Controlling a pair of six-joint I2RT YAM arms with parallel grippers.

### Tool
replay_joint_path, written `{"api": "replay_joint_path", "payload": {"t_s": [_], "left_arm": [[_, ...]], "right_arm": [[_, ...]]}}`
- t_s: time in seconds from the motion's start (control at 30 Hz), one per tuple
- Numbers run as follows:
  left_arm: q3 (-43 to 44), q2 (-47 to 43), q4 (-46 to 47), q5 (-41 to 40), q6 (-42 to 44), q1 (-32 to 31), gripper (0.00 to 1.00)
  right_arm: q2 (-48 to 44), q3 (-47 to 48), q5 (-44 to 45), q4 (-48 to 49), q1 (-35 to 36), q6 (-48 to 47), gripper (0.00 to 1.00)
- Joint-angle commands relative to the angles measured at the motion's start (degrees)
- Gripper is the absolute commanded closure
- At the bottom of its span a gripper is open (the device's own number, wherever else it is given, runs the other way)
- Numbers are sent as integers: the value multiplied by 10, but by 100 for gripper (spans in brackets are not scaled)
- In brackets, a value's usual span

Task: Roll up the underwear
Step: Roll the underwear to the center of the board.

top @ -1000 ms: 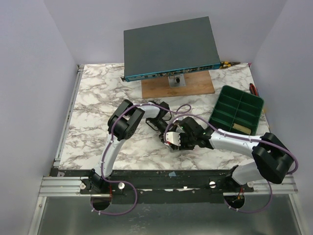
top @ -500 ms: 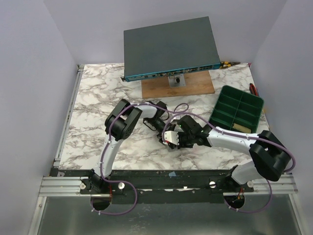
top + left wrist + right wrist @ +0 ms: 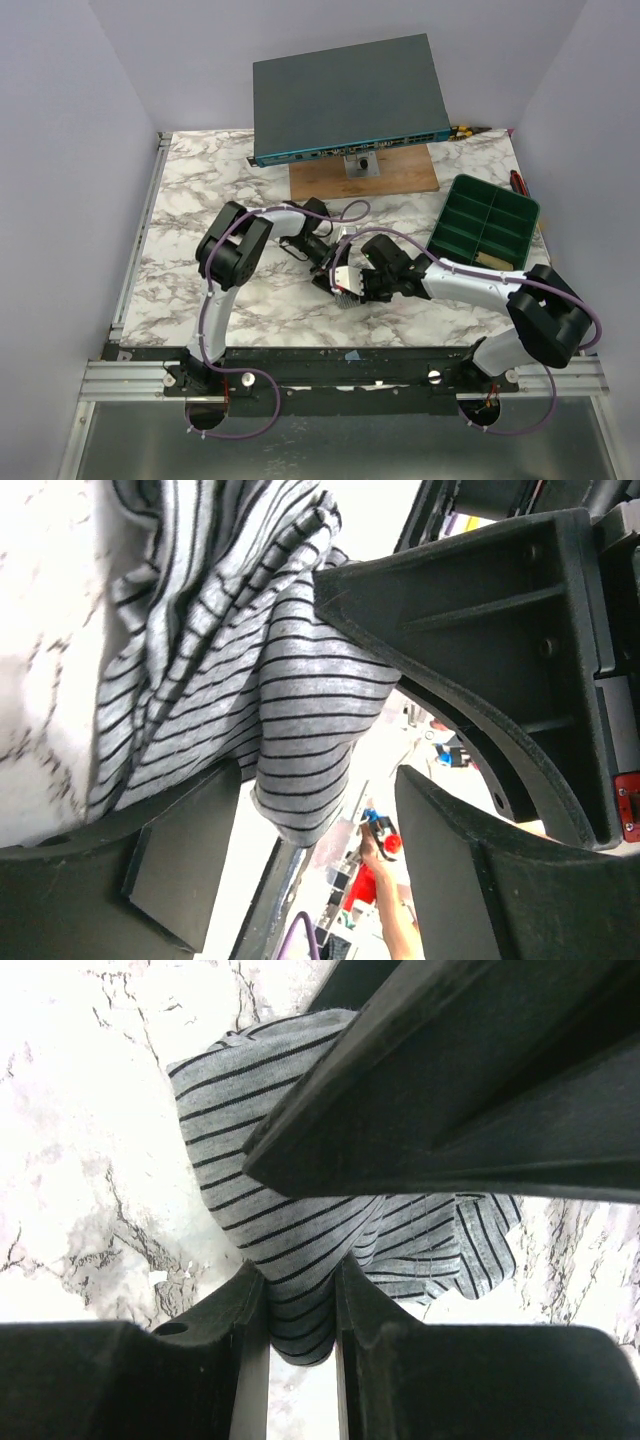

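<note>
The left pincer (image 3: pixel 310 880) has just spread wide, so it seems to have let go of the striped underwear (image 3: pixel 290 710). The underwear lies bunched in the middle of the surface (image 3: pixel 190 200). The right pincer (image 3: pixel 300 1330) pinches 1 fold, so the roll is not finished.

Left hand (image 3: pixel 323 266) and right hand (image 3: pixel 343 284) meeting at underwear (image 3: pixel 340 294), marble table (image 3: pixel 190 205), green tray (image 3: pixel 500 192) right
</note>
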Motion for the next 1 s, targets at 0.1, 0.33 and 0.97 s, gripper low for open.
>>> {"api": "replay_joint_path", "payload": {"t_s": [0.1,0.33,0.97], "left_arm": [[-38,-41,41,-157,23,30,26],[-88,-140,57,-170,22,50,28],[-175,-443,-72,-223,151,227,30]], "right_arm": [[29,-27,-30,-90,3,24,93],[33,-21,-32,-96,2,31,94],[183,130,-128,-256,-24,16,94]]}}
